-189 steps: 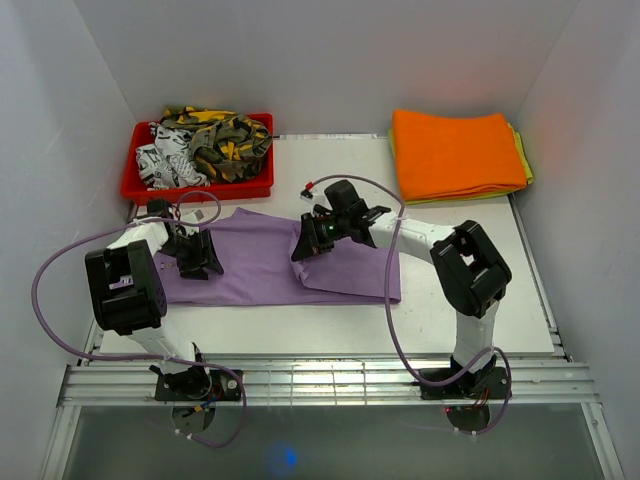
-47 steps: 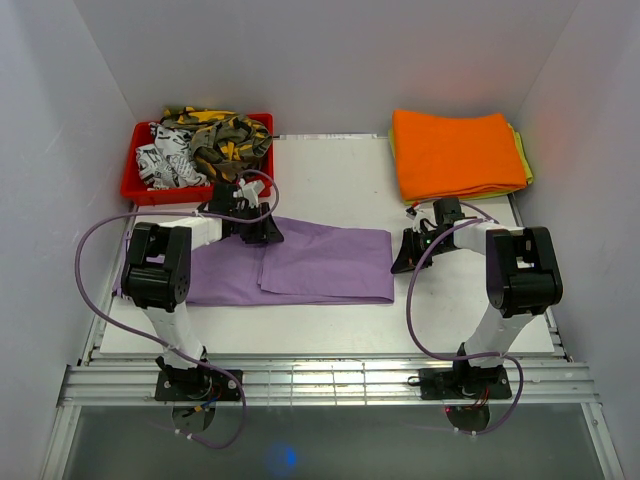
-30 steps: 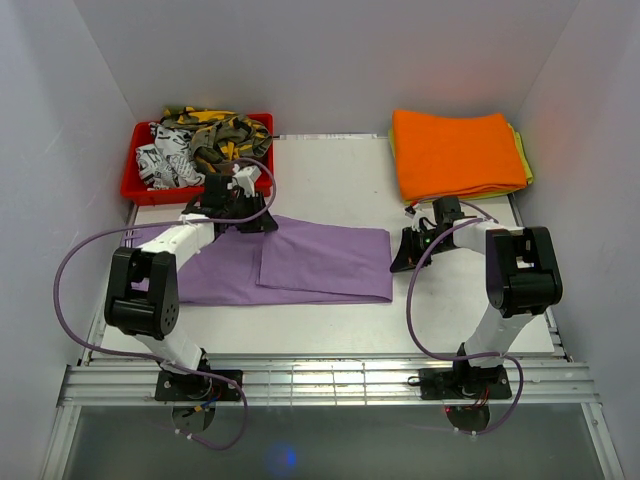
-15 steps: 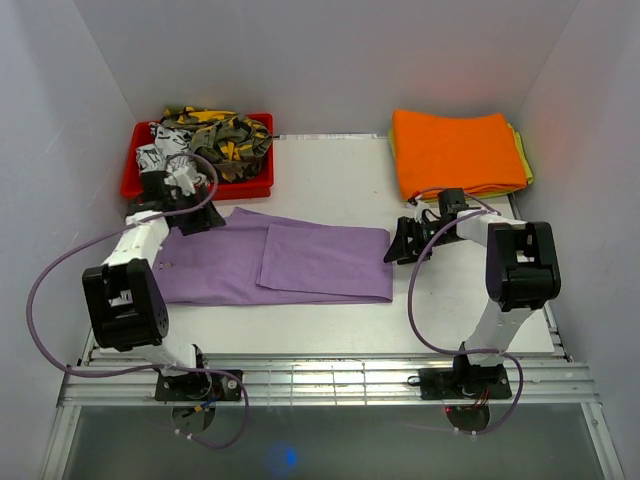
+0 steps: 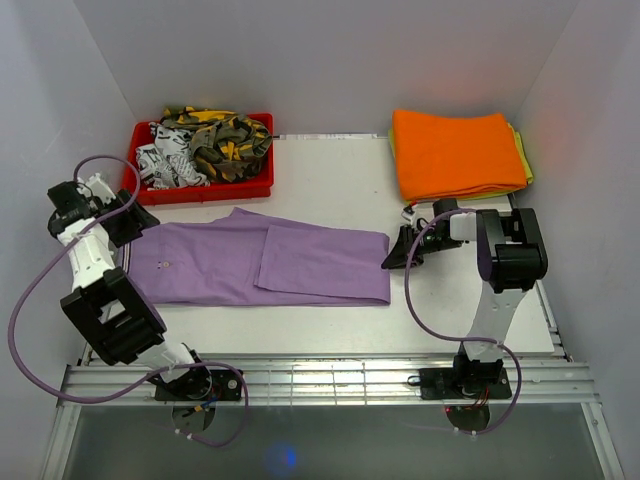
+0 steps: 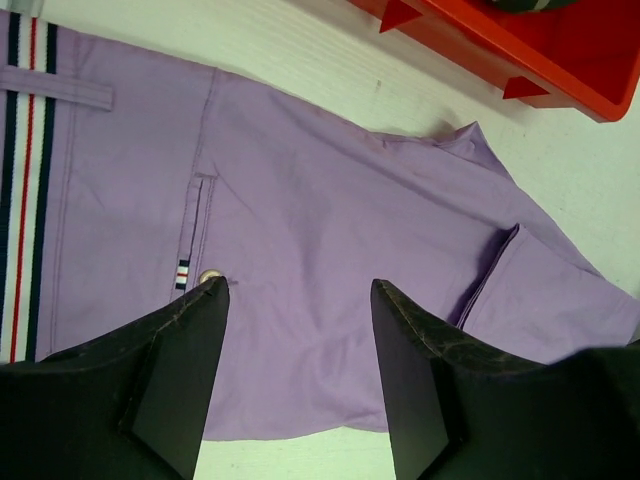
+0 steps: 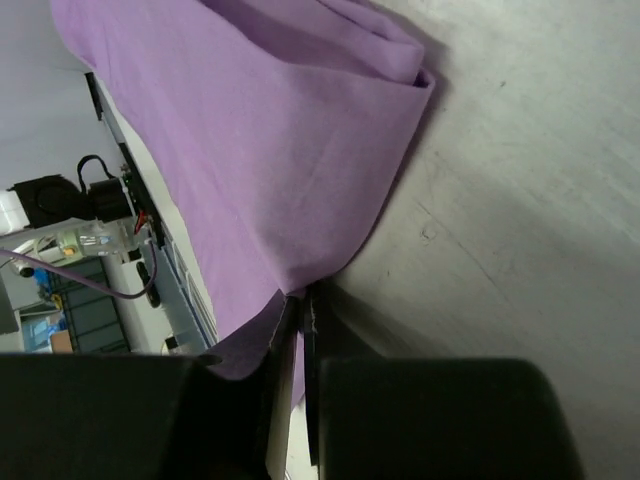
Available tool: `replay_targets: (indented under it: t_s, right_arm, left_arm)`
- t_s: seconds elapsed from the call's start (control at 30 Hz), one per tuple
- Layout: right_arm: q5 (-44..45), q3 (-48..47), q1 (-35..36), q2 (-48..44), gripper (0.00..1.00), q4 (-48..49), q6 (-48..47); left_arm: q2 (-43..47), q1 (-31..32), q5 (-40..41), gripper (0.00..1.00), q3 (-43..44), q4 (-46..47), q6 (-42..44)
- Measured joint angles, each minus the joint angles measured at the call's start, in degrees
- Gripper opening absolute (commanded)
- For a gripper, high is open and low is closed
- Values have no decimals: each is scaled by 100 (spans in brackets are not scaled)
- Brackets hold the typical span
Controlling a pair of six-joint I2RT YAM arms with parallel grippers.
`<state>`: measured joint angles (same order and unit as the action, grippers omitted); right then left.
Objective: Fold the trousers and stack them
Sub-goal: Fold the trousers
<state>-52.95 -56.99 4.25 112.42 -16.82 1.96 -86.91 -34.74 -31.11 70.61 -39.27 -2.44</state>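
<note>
From here, bare table (image 5: 330, 170) lies open at twelve o'clock, between the red bin (image 5: 200, 188) at eleven and the orange cloth stack (image 5: 455, 150) at one. Across the middle toward nine sprawl the trousers (image 5: 260, 265). A clear strip runs along six; the right arm (image 5: 505, 260) blocks three.

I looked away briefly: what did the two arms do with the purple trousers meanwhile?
The left gripper opened and swung from the middle of the trousers out to the left, and is now open over the waistband end. The right gripper moved from the middle to the right-hand folded edge and shut on it. The red bin and orange cloth stack stayed put.
</note>
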Motion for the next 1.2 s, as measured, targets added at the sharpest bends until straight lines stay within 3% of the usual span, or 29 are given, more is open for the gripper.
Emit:
replay_targets:
  t_s: [0.23, 0.5, 0.6, 0.9, 1.07, 1.2]
  right_arm:
    - [151, -682, -291, 234, 8, -999, -586]
    - [774, -1633, -2118, 203, 8, -2752, -2085]
    - [852, -1851, -2457, 83, 8, -3331, -2518]
    - [170, -2177, -2070, -564, 8, -4153, -2428]
    - [-232, -2247, -1567, -848, 8, -3956, -1711]
    - [-444, -2251, -944, -973, 8, -3403, -850]
  left_arm:
    - [-11, -168, 9, 69, 101, -264, 262]
    - [-9, -164, 72, 69, -240, -260, 525]
    - [-9, -164, 120, 69, -468, -260, 597]
    - [-11, -33, -258, 67, -1250, -269, 809]
    - [-103, 225, -413, 57, -1609, -85, 708]
    - [-437, 234, -391, 54, -1661, 131, 570]
